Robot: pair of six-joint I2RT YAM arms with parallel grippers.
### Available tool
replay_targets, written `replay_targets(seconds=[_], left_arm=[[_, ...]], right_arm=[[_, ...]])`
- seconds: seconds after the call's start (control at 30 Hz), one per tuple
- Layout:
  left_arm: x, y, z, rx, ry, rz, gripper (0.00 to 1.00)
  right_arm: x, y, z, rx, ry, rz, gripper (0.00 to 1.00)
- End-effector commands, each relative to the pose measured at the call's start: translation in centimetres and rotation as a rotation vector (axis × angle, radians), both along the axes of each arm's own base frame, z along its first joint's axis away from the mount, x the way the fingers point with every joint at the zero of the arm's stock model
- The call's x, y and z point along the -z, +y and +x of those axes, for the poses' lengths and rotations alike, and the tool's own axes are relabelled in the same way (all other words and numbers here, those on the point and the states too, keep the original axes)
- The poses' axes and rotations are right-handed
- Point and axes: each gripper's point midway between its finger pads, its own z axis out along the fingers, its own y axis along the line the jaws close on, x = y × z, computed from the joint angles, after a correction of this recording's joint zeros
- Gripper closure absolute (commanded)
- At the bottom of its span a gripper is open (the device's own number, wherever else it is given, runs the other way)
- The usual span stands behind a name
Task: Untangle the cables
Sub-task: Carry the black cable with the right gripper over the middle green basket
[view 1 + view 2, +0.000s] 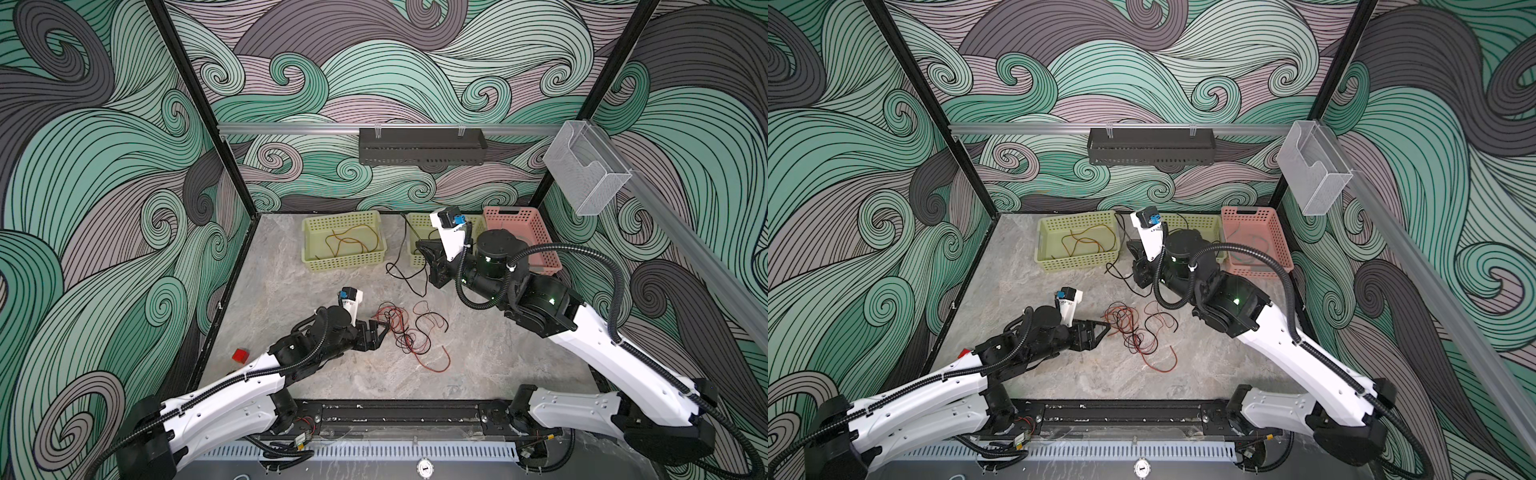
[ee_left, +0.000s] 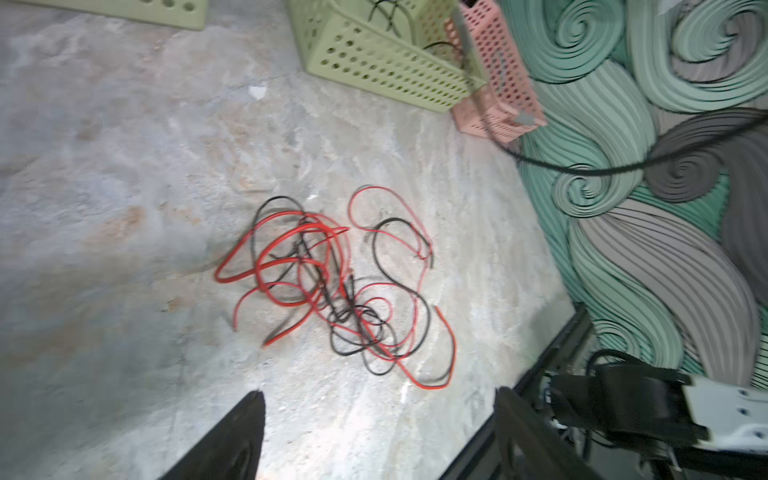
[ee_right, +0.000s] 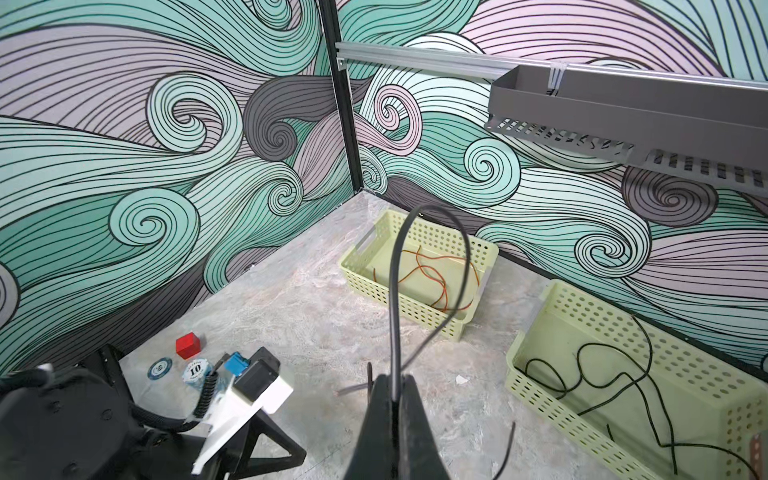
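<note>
The tangle of red and black cables (image 1: 409, 332) (image 1: 1138, 332) lies on the marble-patterned surface (image 1: 291, 291) near its middle, well apart from the 3 baskets along the back wall. The left gripper (image 1: 380, 329) (image 1: 1102, 329) sits low, just beside the tangle's left edge, its jaws released and spread wide. In the left wrist view its fingertips (image 2: 245, 424) stand clear of the wires, with the tangle (image 2: 332, 286) just ahead of them.

The right gripper (image 3: 395, 376) has its jaws clenched on 1 black cable (image 3: 393, 291), which arches up out of them and drops back down. In both top views this gripper (image 1: 419, 249) hovers by the near left corner of the middle green basket (image 3: 540, 390), and the held cable trails in loops onto the surface between the 2 green baskets.

An orange cable (image 1: 353, 241) (image 3: 432, 274) lies inside the left green basket (image 1: 345, 262). A second black cable (image 3: 602, 374) lies in the middle one. The pink basket (image 1: 536, 232) stands at the right. A red block (image 1: 240, 355) sits at the surface's left edge.
</note>
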Motion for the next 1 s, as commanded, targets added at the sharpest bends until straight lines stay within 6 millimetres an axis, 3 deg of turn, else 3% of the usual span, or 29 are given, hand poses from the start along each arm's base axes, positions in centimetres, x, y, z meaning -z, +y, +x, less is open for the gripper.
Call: replay_targets(seconds=[0.0,0.17,0.37,0.43,0.5,0.63,0.67,0.83,0.97], left_arm=[[-6.1,-2.2,-0.5,0.082,-0.131,-0.137,0.12],[-9.2,-3.4,0.1,0.056,-0.24,-0.224,0.05],[-8.5,-6.5,2.1,0.024,-0.252,-0.277,0.04],[-8.4,-7.8,2.4,0.045,-0.267,-0.276,0.13],[-8.0,-8.4,2.6,0.05,-0.251,-0.244,0.35],[-7.2,-7.4,2.6,0.005,-0.226,-0.219,0.91],[-7.0,-6.9,2.4,-0.003,-0.22,-0.218,1.0],[-5.3,-4.4,0.8,-0.01,-0.171,-0.2,1.0],[-4.1,-0.2,0.0,-0.1,-0.167,-0.163,1.0]], right_arm=[[-0.6,0.3,0.0,-0.004,0.0,0.031,1.0],[-0.1,1.2,-0.4,-0.02,0.031,0.058,1.0],[0.9,2.7,-1.5,-0.046,0.086,0.1,1.0],[1.0,2.9,-1.8,-0.049,0.096,0.113,1.0],[1.1,2.4,-1.8,-0.031,0.086,0.106,1.0],[0.9,-0.2,-0.8,0.073,0.018,0.037,1.0],[0.9,-1.1,-0.5,0.103,0.0,0.014,1.0],[1.5,-8.2,2.9,0.305,0.011,0.021,1.0],[2.9,-12.6,5.0,0.415,0.045,0.023,1.0]])
